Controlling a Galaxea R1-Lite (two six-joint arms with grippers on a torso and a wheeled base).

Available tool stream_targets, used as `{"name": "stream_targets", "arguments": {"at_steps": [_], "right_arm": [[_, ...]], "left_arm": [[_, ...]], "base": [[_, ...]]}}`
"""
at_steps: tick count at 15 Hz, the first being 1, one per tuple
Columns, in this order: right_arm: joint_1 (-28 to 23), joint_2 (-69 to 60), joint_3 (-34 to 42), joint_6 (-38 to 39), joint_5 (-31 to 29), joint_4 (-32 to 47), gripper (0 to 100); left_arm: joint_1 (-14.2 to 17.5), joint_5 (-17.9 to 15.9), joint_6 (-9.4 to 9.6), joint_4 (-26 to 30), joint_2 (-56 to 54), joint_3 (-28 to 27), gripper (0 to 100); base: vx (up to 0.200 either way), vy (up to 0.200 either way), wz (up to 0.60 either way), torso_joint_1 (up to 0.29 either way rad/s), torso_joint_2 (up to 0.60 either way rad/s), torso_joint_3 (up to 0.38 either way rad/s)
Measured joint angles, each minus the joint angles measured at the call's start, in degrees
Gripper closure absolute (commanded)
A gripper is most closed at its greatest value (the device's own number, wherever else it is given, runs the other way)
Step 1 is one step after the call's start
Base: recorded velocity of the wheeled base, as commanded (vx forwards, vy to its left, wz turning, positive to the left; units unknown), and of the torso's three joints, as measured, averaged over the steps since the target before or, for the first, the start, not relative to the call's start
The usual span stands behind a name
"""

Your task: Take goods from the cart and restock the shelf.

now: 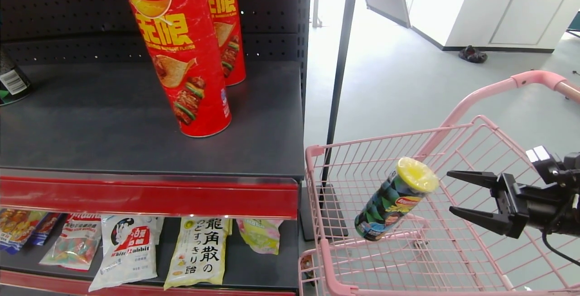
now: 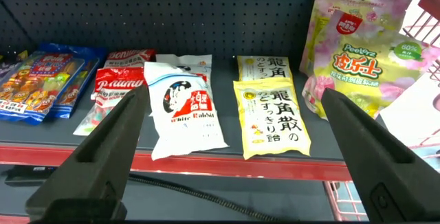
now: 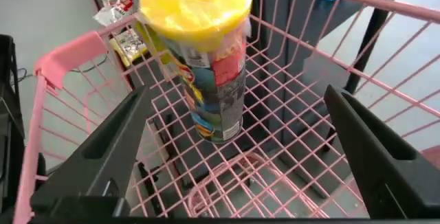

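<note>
Your right gripper (image 1: 449, 191) is the one nearer the job: it hangs over the pink cart (image 1: 312, 152) with its jaws spread wide and nothing between them, pointing straight at the chips can (image 1: 396, 198). The can lies just ahead of the fingertips, to the robot's left of them, near but not touching. It leans rather than stands: its base is low in the basket and its long axis slants up toward the gripper, so the lidded end faces you first. The right wrist view shows it lined up with the gap between the two fingers. I judge that the coming grasp turns on that slant, since the jaws have to close across the body below the lid. The can is a tall, slim tube with a dark green and black printed body and a yellow plastic lid. Your left gripper (image 2: 234, 97) is also wide open and empty, low in front of the snack bags (image 2: 182, 104) on the lower shelf, well away from the cart. The upper shelf (image 1: 113, 119) already carries two red chips cans (image 1: 181, 51) with bare room beside them.
</note>
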Motion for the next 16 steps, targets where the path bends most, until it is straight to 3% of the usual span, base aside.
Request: {"name": "stream_targets", "arguments": {"at_steps": [16], "right_arm": [[14.29, 14.17, -11.01, 0.52, -0.59, -0.37, 0]], "left_arm": [[0.0, 0.0, 0.0, 0.0, 0.0, 0.0, 0]], "base": [[0.0, 0.0, 0.0, 0.0, 0.0, 0.0]]}}
